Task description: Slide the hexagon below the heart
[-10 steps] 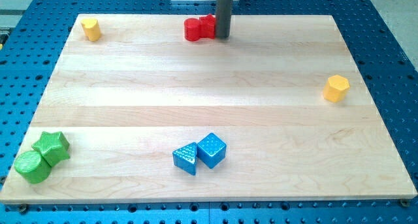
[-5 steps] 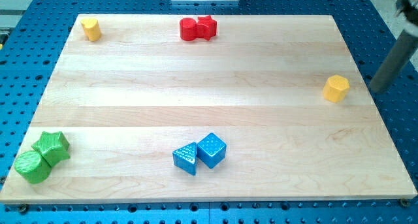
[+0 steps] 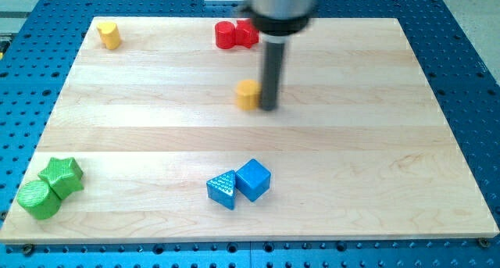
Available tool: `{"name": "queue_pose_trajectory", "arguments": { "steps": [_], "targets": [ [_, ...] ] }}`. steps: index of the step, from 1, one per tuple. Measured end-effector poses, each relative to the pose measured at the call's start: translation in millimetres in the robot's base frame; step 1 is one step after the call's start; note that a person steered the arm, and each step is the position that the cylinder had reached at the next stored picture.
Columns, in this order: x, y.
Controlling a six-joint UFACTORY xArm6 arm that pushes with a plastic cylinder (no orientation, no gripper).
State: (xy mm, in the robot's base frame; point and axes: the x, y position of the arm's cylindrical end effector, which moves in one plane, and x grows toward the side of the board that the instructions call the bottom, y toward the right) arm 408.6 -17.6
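1 yellow hexagon sits mid-surface, touching the tip on its right, well apart from the yellow heart at top left; no pincer shows.

The yellow block beside the rod is smeared by motion blur — its shape is still a hexagon, and it touches the tip. The rod's upper part is cut off by the view's top edge, and it overlaps the right side of the red pair, whose shapes stay unclear. The yellow block at the top left is too small for its outline to be read.
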Motion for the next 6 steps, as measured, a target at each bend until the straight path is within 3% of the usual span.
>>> {"name": "queue_pose_trajectory", "arguments": {
  "steps": [1,3,6],
  "targets": [
    [-4.3,-102.0],
    [-88.1,-222.2],
    [-59.3,-226.6]
  ]
}}
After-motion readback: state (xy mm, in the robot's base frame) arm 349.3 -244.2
